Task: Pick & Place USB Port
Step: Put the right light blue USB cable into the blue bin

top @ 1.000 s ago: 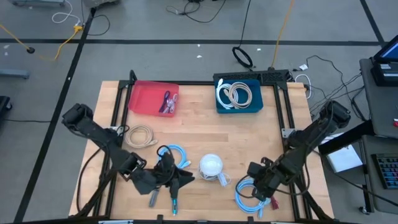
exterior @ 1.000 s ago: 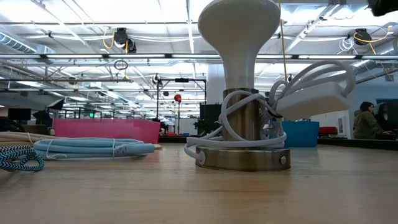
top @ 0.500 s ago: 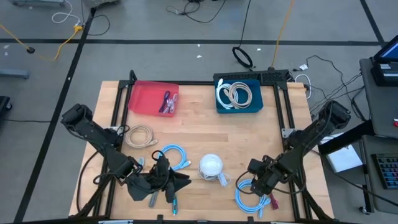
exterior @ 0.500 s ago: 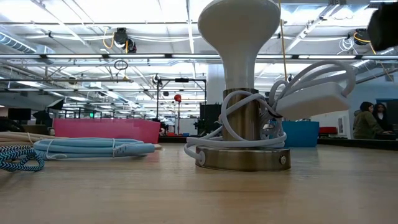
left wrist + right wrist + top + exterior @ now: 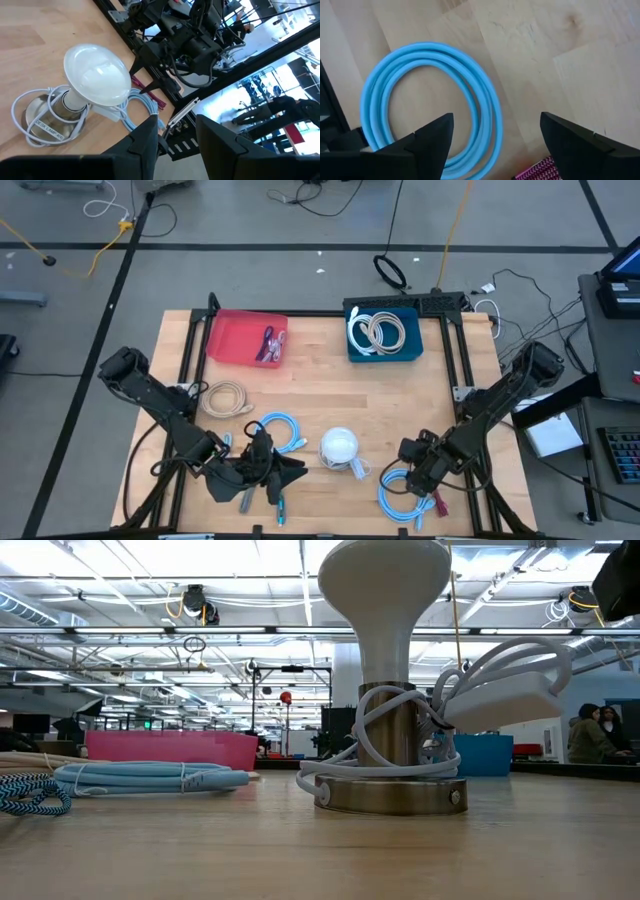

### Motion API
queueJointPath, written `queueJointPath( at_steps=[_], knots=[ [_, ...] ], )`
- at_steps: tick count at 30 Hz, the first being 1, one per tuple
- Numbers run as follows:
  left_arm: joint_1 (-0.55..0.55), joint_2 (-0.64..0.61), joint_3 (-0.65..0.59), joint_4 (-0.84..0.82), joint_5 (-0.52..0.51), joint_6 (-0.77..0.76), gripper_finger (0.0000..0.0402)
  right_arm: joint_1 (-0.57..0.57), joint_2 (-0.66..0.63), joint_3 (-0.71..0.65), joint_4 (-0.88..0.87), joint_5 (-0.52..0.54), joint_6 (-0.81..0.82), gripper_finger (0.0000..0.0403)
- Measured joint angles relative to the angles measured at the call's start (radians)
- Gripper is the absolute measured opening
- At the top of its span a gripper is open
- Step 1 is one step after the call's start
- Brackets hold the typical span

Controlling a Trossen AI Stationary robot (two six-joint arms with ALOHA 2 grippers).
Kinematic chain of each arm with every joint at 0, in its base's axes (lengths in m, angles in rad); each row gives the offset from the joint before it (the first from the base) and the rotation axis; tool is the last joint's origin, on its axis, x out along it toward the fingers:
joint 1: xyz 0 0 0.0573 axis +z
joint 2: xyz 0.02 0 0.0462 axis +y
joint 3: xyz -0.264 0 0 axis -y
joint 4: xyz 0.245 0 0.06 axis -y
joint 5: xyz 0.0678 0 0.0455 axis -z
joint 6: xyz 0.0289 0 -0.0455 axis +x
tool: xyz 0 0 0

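Two arms reach over my wooden table [image 5: 330, 390], one at each front corner. Largest on the boards are the two bins along the far edge: the red tray [image 5: 240, 338], with a small dark tangle of cable in its right end, and the blue bin [image 5: 352, 352] just to its right, holding coiled pale cables.

Next down is the white desk lamp [image 5: 340, 448] near the front middle, its cord wrapped around the metal base [image 5: 390, 792]; from table level it fills the centre of my screen, and my left wrist camera sees its white dome from above.

My left gripper [image 5: 262, 472] hangs at the front edge just left of the lamp, over a light blue coiled cable [image 5: 281, 428]. Its fingers [image 5: 145, 145] are spread with a clear gap between them, holding nothing.

My right gripper [image 5: 418, 472] is right of the lamp, above another light blue cable coil [image 5: 427, 107] lying flat on the wood. Its fingers [image 5: 432, 137] are wide apart and empty. A bit of pink braided cable [image 5: 537, 170] lies just beside that coil.

A beige coiled cable [image 5: 228, 397] lies near the left side, below the red tray. At table level a blue-and-black braided cable [image 5: 30, 792] touches the light blue one at the left.
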Motion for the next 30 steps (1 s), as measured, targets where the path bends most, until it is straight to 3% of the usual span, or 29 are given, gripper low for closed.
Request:
queueJointPath(
  at_steps=[20, 25, 30],
  knots=[
    [0.0, 0.0, 0.0, 0.001, 0.0, -0.039, 0.0136, 0.009, 0.231, 0.004, 0.089, -0.057, -0.108, 0.0283],
    [0.0, 0.0, 0.0, 0.001, 0.0, -0.039, 0.0136, 0.012, 0.281, 0.002, 0.054, -0.078, -0.099, 0.0216],
    [0.0, 0.0, 0.0, 0.001, -0.014, -0.039, 0.0136, 0.01, 0.293, 0.002, 0.049, -0.084, -0.117, 0.008]
  ],
)
